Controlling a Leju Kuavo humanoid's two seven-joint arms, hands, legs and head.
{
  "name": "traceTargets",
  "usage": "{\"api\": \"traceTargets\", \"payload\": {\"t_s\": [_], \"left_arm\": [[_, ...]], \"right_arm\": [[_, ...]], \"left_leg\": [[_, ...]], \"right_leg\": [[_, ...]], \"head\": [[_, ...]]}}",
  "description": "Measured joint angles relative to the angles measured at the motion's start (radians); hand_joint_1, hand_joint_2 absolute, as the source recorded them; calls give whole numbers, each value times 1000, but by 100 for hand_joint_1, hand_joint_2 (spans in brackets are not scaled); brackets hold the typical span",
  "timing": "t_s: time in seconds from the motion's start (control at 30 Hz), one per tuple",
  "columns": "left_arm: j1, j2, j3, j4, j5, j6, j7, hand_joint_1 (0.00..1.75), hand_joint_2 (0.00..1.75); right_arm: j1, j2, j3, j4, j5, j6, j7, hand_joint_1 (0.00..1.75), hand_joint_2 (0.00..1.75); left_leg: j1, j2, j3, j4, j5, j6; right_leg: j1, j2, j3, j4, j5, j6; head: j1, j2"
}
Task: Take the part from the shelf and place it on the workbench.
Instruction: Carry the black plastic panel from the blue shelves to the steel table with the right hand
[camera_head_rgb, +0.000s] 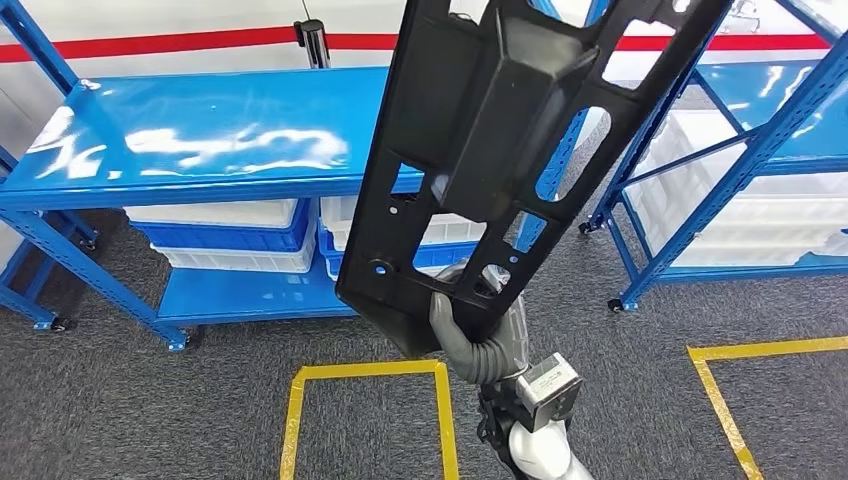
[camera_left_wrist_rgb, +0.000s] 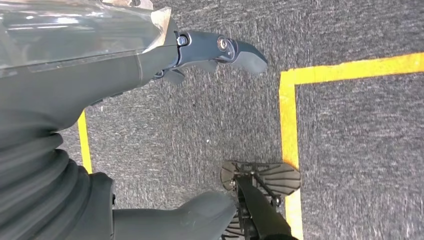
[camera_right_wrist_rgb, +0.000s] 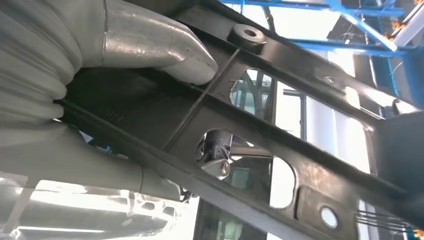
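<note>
Right robot hand (camera_head_rgb: 470, 335) clamped on the black part's (camera_head_rgb: 500, 150) six o'clock end, left robot hand (camera_left_wrist_rgb: 220, 50) loose and empty.

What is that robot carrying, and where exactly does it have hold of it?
Its right hand grips the long black part by its lower end, thumb pressed on the frame.

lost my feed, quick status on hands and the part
Right hand grips the black part at its lower end, raised. Left hand holds nothing, over carpet. Blue shelf ahead.
</note>
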Motion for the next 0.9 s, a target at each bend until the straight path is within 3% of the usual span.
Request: {"api": "traceTargets", "payload": {"t_s": [0.03,0.1,0.17,0.2,0.27,0.33,0.4,0.43,0.5,0.53,0.6,0.67,0.7,0.73,0.77,0.8,0.83,0.9], "left_arm": [[1,1,2,0,2,1,1,0,175],[2,2,4,0,5,2,4,0,175],[2,2,6,0,5,3,4,0,175],[2,2,7,0,5,3,4,0,175],[1,2,8,0,5,3,5,0,175],[1,1,9,0,5,3,5,0,175],[-2,1,9,1,5,4,5,0,175],[-3,1,9,1,5,5,5,0,175],[-4,1,10,1,5,6,4,0,175],[-4,1,10,1,6,6,4,0,175],[-3,1,10,1,7,7,4,0,175],[-4,2,10,1,10,8,3,0,175],[-3,3,10,1,13,8,3,0,175],[-4,4,11,1,15,8,3,0,175],[-4,4,11,1,18,8,3,0,175],[-4,4,11,1,19,8,3,0,175],[-4,4,11,1,21,8,3,0,175],[-4,2,11,1,25,8,2,0,175]], "right_arm": [[4,1,3,0,0,4,-1,175,175],[7,5,9,1,0,9,-3,175,175],[8,9,13,2,0,12,-4,175,175],[9,10,14,2,0,14,-4,175,175],[10,11,14,4,0,17,-4,175,175],[10,13,14,4,-1,18,-4,175,175],[8,16,14,4,-1,19,-4,175,175],[7,18,14,4,-1,20,-5,175,175],[7,19,14,4,-2,20,-7,175,175],[7,19,14,5,-2,21,-9,175,175],[8,18,15,9,-2,23,-13,175,175],[8,18,16,13,-3,24,-15,175,175],[8,18,17,16,-4,26,-15,175,175],[7,18,18,20,-6,28,-16,175,175],[7,18,20,23,-7,31,-16,175,175],[5,19,21,25,-8,34,-16,175,175],[3,21,23,27,-10,36,-16,175,175],[-7,29,27,28,-13,40,-16,175,175]], "left_leg": [[3,-3,-5,10,-17,-6],[12,-8,-25,77,-109,-21],[22,-10,-47,200,-205,-35],[28,-11,-51,254,-219,-41],[42,-10,-23,281,-180,-53],[56,-12,66,182,-140,-67],[56,-19,135,75,-148,-71],[52,-23,144,51,-160,-69],[45,-22,131,35,-156,-49],[42,-19,121,30,-148,-34],[37,-14,95,25,-124,-1],[28,-11,67,25,-101,16],[24,-10,51,25,-88,19],[21,-9,34,26,-75,21],[18,-8,17,26,-61,21],[16,-8,1,26,-47,20],[15,-8,-14,27,-33,18],[11,-8,-33,27,-8,10]], "right_leg": [[-5,-1,-6,0,9,-8],[-14,-4,-24,-1,31,-25],[-12,-5,-46,2,53,-30],[-11,-6,-57,4,63,-27],[-15,-7,-83,16,77,-17],[-19,-7,-113,38,85,-7],[-17,-7,-136,58,91,4],[-16,-8,-146,63,96,12],[-16,-7,-163,69,109,34],[-16,-6,-175,78,101,38],[-17,-3,-206,137,40,28],[-17,-1,-235,253,-46,8],[-17,-1,-240,308,-68,6],[-15,-1,-235,343,-68,10],[-13,-1,-216,350,-50,18],[-10,-1,-183,324,-24,25],[-7,-1,-135,270,-7,26],[5,-1,-18,111,-18,14]], "head": [[-1,0],[-6,0],[-9,0],[-9,0],[-9,0],[-10,0],[-10,0],[-10,0],[-8,0],[-8,0],[-3,0],[0,0],[0,0],[0,0],[0,0],[0,0],[0,0],[0,0]]}}
